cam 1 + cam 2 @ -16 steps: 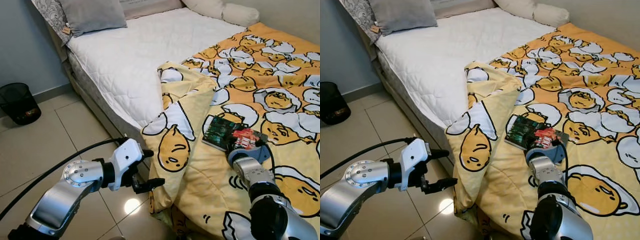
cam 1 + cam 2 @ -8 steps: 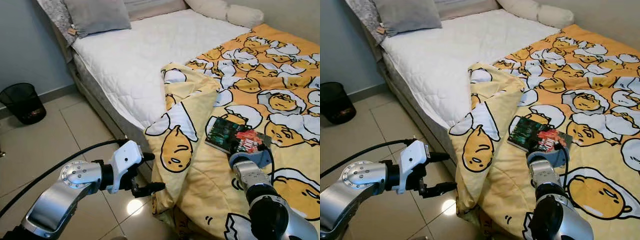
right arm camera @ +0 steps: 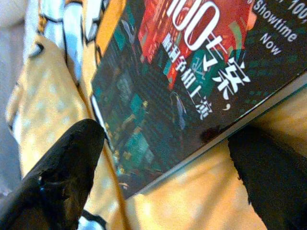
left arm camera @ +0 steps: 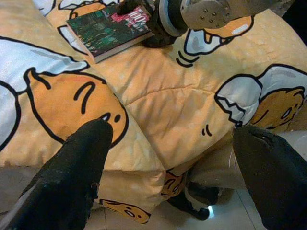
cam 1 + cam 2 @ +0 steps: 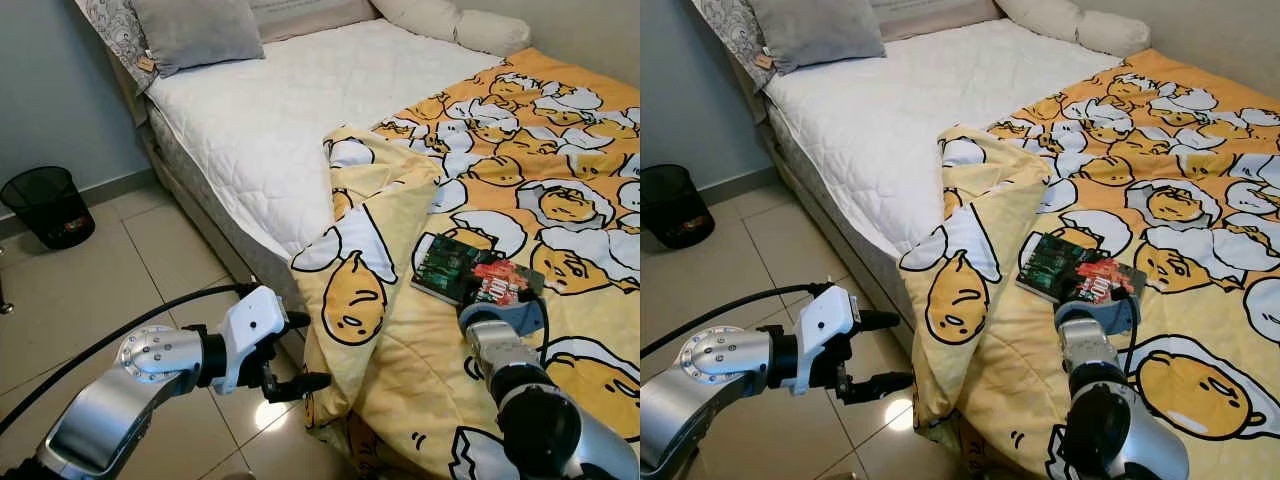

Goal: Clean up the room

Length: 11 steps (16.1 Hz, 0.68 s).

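Book (image 5: 468, 270), flat on the yellow duvet (image 5: 560, 210) at centre right, now sits between the spread fingers of the advanced right gripper (image 3: 158, 191), ready for grasping; left gripper (image 5: 300, 350) hovers open.

Hidden behind the right wrist: the right end effector (image 3: 158, 158) and the near corner of the book (image 5: 470, 271); cut off at the frame edges: the pillows (image 5: 195, 30), the blanket (image 5: 560, 160) and the bin (image 5: 670, 205).
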Motion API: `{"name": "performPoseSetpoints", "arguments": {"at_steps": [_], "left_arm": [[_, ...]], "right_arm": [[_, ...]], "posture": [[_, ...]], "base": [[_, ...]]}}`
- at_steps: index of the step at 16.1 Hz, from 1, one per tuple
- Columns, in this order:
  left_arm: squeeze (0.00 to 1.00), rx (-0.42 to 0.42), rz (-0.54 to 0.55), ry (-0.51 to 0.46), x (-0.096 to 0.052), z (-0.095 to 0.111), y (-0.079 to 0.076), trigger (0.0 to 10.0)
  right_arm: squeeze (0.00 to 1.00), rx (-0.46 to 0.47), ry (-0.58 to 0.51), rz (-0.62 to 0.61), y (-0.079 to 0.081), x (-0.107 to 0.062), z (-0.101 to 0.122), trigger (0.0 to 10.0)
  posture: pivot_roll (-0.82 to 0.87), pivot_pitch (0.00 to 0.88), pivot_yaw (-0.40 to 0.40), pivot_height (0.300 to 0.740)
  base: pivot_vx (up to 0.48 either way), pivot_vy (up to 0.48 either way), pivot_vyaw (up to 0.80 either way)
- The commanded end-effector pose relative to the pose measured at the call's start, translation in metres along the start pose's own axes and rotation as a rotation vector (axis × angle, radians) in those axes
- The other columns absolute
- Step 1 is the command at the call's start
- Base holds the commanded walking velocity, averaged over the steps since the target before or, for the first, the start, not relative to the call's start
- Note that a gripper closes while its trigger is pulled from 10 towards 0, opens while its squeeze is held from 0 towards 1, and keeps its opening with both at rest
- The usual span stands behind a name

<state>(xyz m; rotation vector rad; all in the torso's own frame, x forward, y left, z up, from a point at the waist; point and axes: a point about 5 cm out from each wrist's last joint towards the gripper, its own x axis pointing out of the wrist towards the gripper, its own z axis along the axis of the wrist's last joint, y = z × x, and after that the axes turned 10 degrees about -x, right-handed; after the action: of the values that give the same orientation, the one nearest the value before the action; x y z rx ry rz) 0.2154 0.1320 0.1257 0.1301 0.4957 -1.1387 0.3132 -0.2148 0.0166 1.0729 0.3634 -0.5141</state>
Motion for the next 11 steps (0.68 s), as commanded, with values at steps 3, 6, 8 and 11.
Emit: {"name": "performPoseSetpoints", "arguments": {"at_steps": [3,6,8,11], "left_arm": [[0.79,0.01,-0.006,-0.015,0.0,0.005,-0.004,10.0],[0.8,0.0,0.014,-0.035,0.001,0.007,-0.006,10.0],[0.79,0.001,0.023,-0.039,-0.001,0.008,-0.007,10.0],[0.79,0.004,0.057,-0.064,-0.002,0.013,-0.006,10.0]], "right_arm": [[0.0,0.066,-0.084,0.066,0.018,0.003,0.019,10.0],[0.0,0.077,-0.096,0.067,0.019,0.003,0.02,5.3],[0.0,0.065,-0.084,0.054,0.018,0.003,0.017,5.1],[0.0,0.033,-0.059,0.002,0.01,0.003,0.012,10.0]], "posture": [[0.04,0.0,-0.005,0.74],[0.06,0.0,-0.014,0.74],[0.07,0.0,-0.015,0.74],[0.09,0.022,-0.008,0.74]], "base": [[0.0,0.0,0.0],[0.0,0.0,0.0],[0.0,0.0,0.0],[0.0,0.0,0.0]]}}
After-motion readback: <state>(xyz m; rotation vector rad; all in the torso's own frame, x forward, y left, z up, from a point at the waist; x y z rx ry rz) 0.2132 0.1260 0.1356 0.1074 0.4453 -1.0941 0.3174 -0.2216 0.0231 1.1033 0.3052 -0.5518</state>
